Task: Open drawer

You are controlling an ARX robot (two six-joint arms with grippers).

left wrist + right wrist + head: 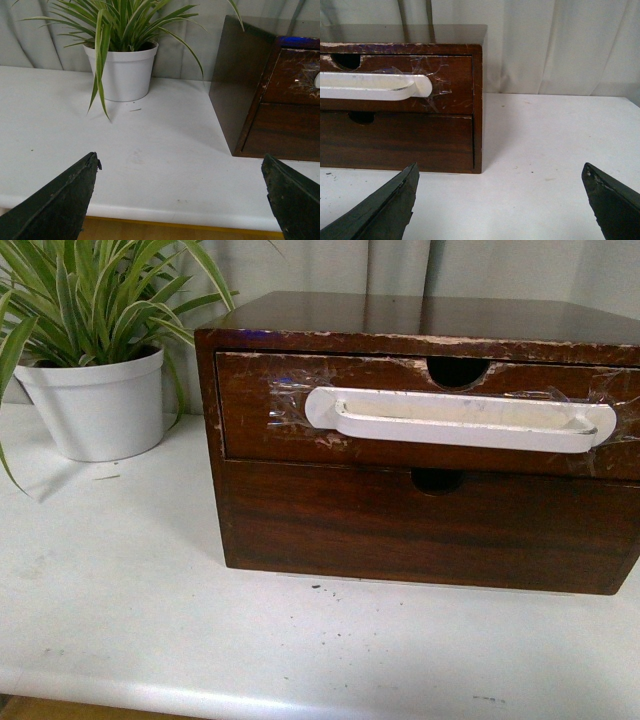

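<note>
the drawer [245, 410] sits shut, its white handle [460, 420] facing near for a pull, while the left gripper [180, 156] and right gripper [500, 165] hover short of it, jaws apart.

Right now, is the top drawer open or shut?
Shut: the drawer front sits flush with the cabinet frame, no pale inside showing.
</note>
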